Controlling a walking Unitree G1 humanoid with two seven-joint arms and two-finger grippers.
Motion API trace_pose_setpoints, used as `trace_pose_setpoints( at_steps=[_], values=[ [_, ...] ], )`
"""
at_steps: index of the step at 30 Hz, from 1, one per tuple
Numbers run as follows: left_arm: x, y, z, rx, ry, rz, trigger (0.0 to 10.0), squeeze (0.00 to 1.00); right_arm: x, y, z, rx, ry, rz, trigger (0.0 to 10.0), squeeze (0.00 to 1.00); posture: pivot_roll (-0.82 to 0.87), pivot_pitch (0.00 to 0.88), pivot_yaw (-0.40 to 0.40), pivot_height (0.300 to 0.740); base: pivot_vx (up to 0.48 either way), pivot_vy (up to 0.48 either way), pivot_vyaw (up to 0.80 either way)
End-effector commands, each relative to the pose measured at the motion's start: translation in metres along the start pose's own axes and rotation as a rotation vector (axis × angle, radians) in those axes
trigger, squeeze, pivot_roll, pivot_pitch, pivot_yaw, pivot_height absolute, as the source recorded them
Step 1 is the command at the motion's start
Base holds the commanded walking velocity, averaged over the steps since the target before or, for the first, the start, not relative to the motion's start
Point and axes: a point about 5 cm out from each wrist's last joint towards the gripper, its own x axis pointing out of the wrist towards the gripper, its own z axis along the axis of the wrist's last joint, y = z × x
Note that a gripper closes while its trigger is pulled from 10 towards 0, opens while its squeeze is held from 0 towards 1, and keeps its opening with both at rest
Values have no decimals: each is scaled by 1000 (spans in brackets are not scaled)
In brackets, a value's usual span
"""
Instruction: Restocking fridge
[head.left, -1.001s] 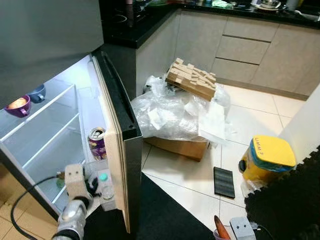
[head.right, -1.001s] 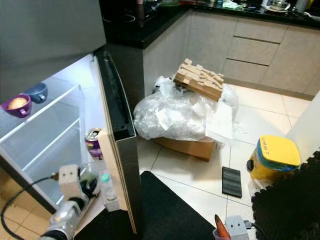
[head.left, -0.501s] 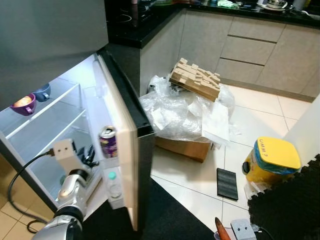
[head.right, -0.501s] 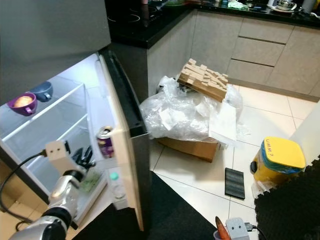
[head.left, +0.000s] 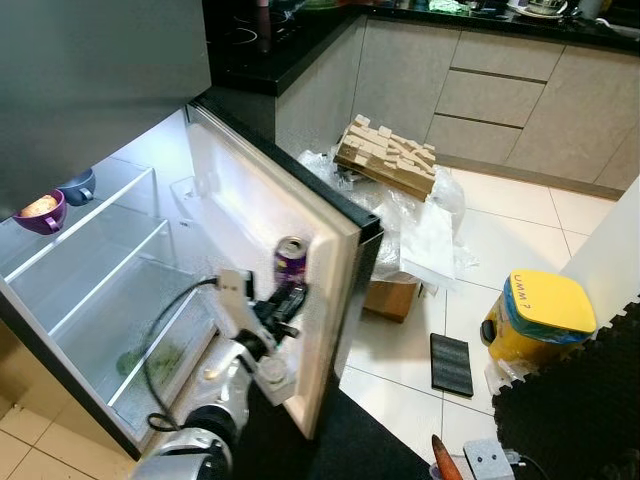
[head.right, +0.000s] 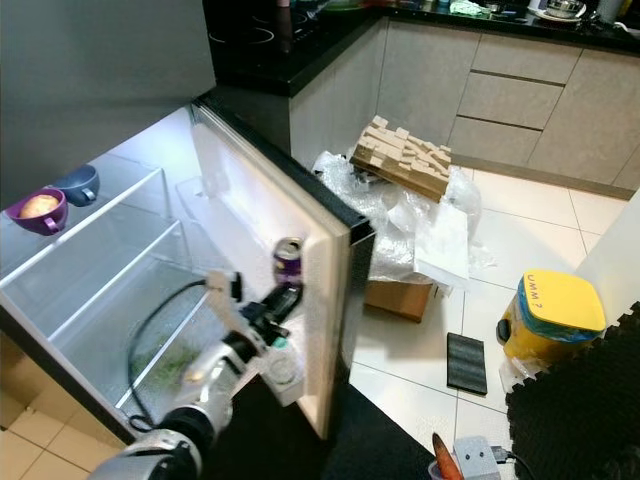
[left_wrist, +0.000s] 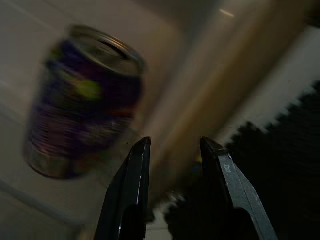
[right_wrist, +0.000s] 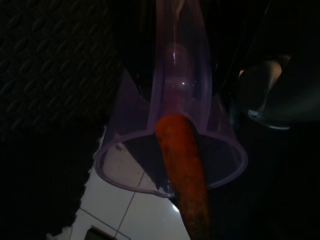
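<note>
A: Two grippers logged. Left gripper (left_wrist: 172, 145) sits inside the fridge door (head.left: 262, 215), fingers parted with nothing between them, just beside the purple can (head.left: 290, 259) standing on the door shelf.

B: Right gripper?

A: Low, well away from the fridge door, clamped on a clear purple cup (right_wrist: 172, 142) with a carrot (right_wrist: 184, 167) standing in it.

B: Step in hand?

A: Judgement: door work with the left arm while the cup waits. Next move likely calls for swinging the door wide, then carrying the cup to a glass shelf (head.left: 95, 235) without tipping the carrot out.

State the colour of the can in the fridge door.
Purple can, clearest in the left eye view.
</note>
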Motion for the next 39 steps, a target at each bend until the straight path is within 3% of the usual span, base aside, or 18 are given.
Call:
trace_pose_setpoints(
  at_steps=[1, 5, 6, 9, 19, 25, 27, 28, 29, 31, 33, 36, 38, 39],
  values=[
    [-7, 4, -4, -10, 10, 29, 10000, 0, -1, -3, -1, 20, -6, -12, 10000, 0, 15, 0, -35, 740, 0, 0, 0],
    [-9, 7, -3, -12, 4, 40, 10000, 0, -1, -2, -1, 21, -6, -11, 10000, 0, 15, 0, -35, 740, 0, 0, 0],
    [-13, 15, 5, -8, -25, 68, 10000, 0, -1, -1, 0, 24, -9, -6, 10000, 0, 19, 0, -33, 740, 0, 0, 0],
    [-14, 21, 15, -4, -67, 84, 10000, 0, 0, 0, 0, 27, -13, -1, 10000, 0, 20, 0, -31, 740, 0, 0, 0],
    [-1, 13, 40, -38, -211, -23, 10000, 0, 0, 2, 1, 37, -17, 11, 10000, 0, 21, 0, -34, 740, 0, 0, 0],
    [-3, 19, 43, 3, -199, 11, 10000, 0, 0, 3, 1, 40, -16, 15, 10000, 0, 22, 0, -33, 740, 0, 0, 0],
    [-16, 36, 38, 38, -143, 162, 10000, 0, 0, 3, 1, 41, -13, 17, 10000, 0, 22, 0, -33, 740, 0, 0, 0],
    [-16, 36, 38, 38, -143, 162, 10000, 0, 0, 3, 1, 41, -13, 17, 10000, 0, 22, 0, -33, 740, 0, 0, 0],
    [-31, 52, 32, 69, -79, 301, 10000, 0, 0, 4, 0, 41, -12, 21, 10000, 0, 25, 0, -31, 740, 0, 0, 0],
    [-31, 52, 32, 69, -79, 301, 10000, 0, 0, 4, 0, 41, -12, 21, 10000, 0, 25, 0, -31, 740, 0, 0, 0],
    [-59, 69, 18, 81, 25, 471, 10000, 0, 0, 7, 0, 32, -12, 39, 10000, 0, 30, 0, -29, 740, 0, 0, 0],
    [-99, 82, -6, 89, 180, 634, 10000, 0, 0, 13, 1, 50, -13, 79, 10000, 0, 33, 0, -28, 740, 0, 0, 0],
    [-103, 82, -9, 86, 198, 646, 10000, 0, 1, 14, 1, 60, -15, 84, 10000, 0, 33, 0, -28, 740, 0, 0, 0],
    [-114, 83, -19, 72, 245, 677, 10000, 0, 1, 14, 2, 64, -19, 86, 10000, 0, 33, 0, -28, 740, 0, 0, 0]
  ],
)
